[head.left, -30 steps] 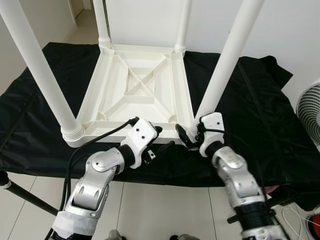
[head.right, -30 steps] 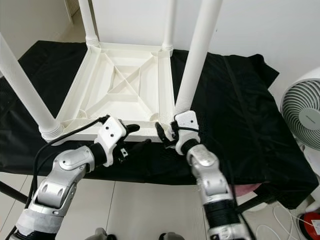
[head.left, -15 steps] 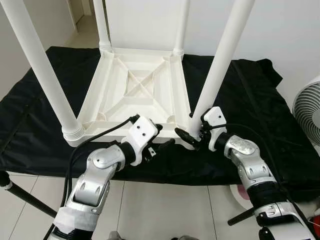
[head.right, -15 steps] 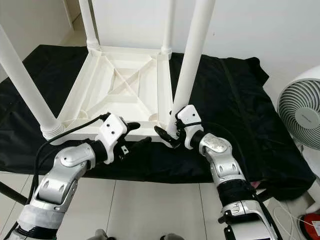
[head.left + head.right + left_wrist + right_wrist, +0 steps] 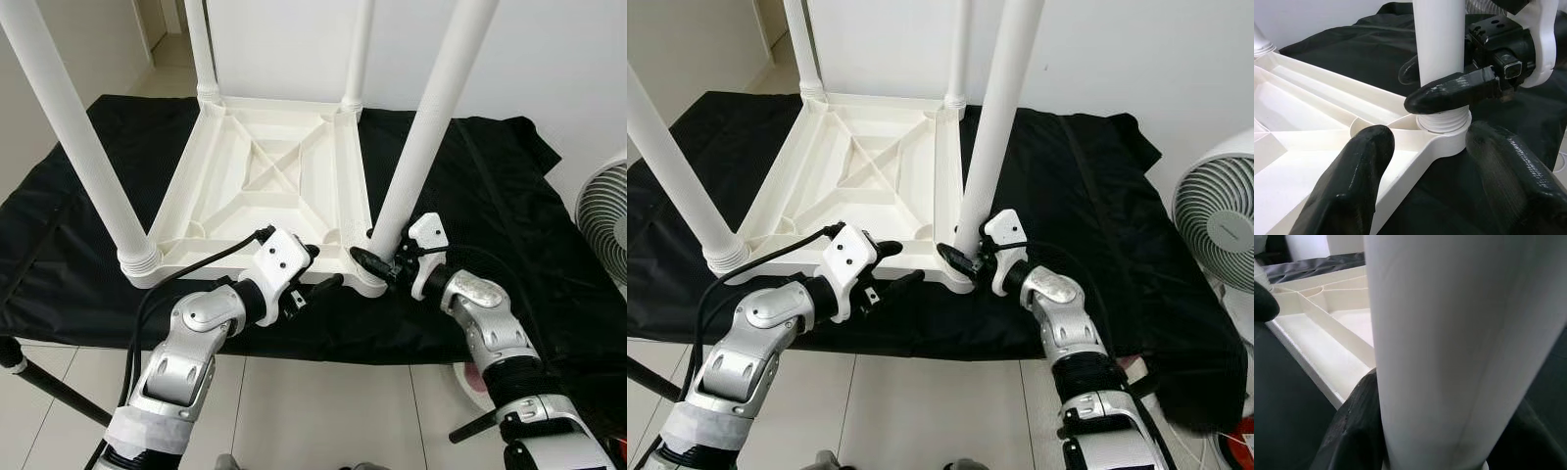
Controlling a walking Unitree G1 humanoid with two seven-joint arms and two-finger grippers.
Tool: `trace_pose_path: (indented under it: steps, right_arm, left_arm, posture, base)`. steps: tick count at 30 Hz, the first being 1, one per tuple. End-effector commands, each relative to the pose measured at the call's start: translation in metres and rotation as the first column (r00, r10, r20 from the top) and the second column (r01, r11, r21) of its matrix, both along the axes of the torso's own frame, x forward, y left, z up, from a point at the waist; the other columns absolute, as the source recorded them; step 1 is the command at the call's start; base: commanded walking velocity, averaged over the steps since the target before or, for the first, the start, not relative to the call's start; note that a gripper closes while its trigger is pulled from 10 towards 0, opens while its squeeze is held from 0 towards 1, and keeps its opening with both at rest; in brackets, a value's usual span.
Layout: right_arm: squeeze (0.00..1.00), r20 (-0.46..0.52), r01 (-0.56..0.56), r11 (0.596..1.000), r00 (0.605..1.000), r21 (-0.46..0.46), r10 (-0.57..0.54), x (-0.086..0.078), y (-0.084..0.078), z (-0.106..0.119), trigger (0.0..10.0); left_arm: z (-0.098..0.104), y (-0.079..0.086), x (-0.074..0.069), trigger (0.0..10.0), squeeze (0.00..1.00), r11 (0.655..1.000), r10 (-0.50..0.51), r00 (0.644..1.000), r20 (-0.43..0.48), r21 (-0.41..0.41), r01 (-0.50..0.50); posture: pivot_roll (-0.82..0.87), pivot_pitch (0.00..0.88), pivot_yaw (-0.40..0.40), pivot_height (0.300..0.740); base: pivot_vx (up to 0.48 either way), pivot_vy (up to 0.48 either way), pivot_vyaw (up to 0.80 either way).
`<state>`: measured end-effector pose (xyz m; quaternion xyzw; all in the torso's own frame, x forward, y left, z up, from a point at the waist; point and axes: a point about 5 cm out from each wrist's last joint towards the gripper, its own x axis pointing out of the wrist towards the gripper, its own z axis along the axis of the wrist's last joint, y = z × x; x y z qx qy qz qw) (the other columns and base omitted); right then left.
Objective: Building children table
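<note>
right gripper clamps the near leg

while the white table (image 5: 265, 186) lies upside down on the black cloth (image 5: 490, 206) at centre frame, the right gripper (image 5: 377, 266) pinches the base of the near right leg (image 5: 421, 137). lower left of centre, the left gripper (image 5: 313, 269) straddles the table's near edge, fingers spread, holding nothing.

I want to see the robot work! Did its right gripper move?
Yes. The right gripper swung from in front of the upturned white plastic table's near right leg round to clasp its base.
</note>
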<state>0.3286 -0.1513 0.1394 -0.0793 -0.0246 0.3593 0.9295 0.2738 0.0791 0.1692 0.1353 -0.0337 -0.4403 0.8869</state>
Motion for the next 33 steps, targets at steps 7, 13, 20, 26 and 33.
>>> trace_pose_path:
  steps: [7, 13, 20, 26, 33]
  right_arm:
    - [0.0, -0.026, 0.293, 0.956, 0.956, 0.001, -0.293, -0.001, 0.002, -0.007, 10.0]
    - [0.0, -0.062, 0.505, 0.863, 0.862, 0.017, -0.503, -0.004, 0.003, -0.015, 10.0]
    - [0.0, -0.059, 0.697, 0.714, 0.717, 0.062, -0.695, -0.014, 0.008, -0.017, 10.0]
    - [0.0, -0.066, 0.679, 0.727, 0.734, 0.106, -0.676, -0.021, 0.032, -0.012, 10.0]
    - [1.0, -0.068, 0.649, 0.745, 0.759, 0.153, -0.647, -0.021, 0.031, -0.003, 10.0]
  left_arm:
    - [0.002, 0.001, 0.004, 10.0, 0.0, 0.997, 0.072, 0.997, 0.013, -0.027, -0.072]
    - [0.002, 0.0, 0.005, 10.0, 0.0, 0.996, 0.077, 0.997, 0.01, -0.036, -0.077]
    - [0.004, -0.002, 0.007, 10.0, 0.0, 0.996, 0.074, 0.997, 0.017, -0.042, -0.073]
    - [0.005, -0.002, 0.007, 10.0, 0.0, 0.996, 0.074, 0.997, 0.02, -0.049, -0.073]
    - [0.005, -0.002, 0.006, 10.0, 0.0, 0.996, 0.076, 0.997, 0.019, -0.052, -0.075]
  posture:
    - [-0.11, 0.058, 0.007, 0.74]
    - [-0.11, 0.059, 0.005, 0.74]
    - [-0.12, 0.056, 0.003, 0.74]
    - [-0.12, 0.053, -0.002, 0.74]
    - [-0.12, 0.055, -0.007, 0.74]
  base:
    - [0.0, 0.0, 0.0]
    - [0.0, 0.0, 0.0]
    - [0.0, 0.0, 0.0]
    - [0.0, 0.0, 0.0]
    - [0.0, 0.0, 0.0]
